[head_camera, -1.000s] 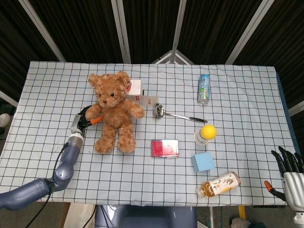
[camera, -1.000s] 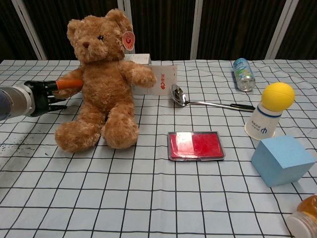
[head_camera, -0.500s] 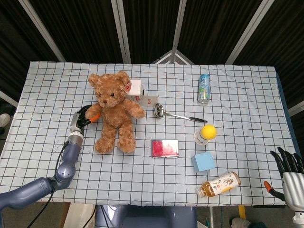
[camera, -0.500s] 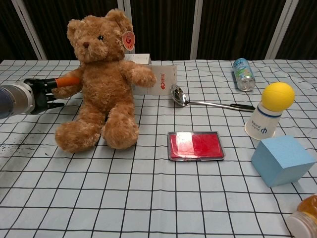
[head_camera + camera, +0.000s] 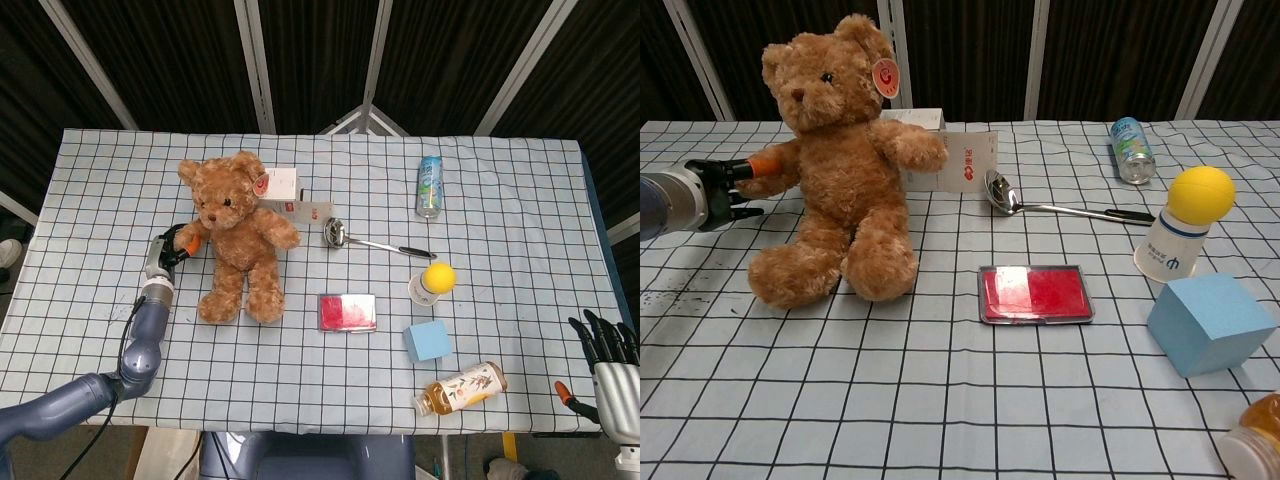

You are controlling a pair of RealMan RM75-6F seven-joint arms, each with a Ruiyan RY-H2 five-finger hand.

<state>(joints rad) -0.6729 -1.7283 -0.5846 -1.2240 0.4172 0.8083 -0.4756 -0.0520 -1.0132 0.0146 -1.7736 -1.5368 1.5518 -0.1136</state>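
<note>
Brown teddy bear (image 5: 235, 235) now tilted leftward

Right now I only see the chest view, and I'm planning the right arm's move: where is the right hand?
Observer: The right hand hangs beyond the table at its right edge, near the front corner.
Operator: Holding anything?
Observer: No, its fingers are apart, with nothing in them.
Operator: What's the amber thing cut off at my bottom right?
Observer: A bottle lying on its side, just in front of the blue cube.
</note>
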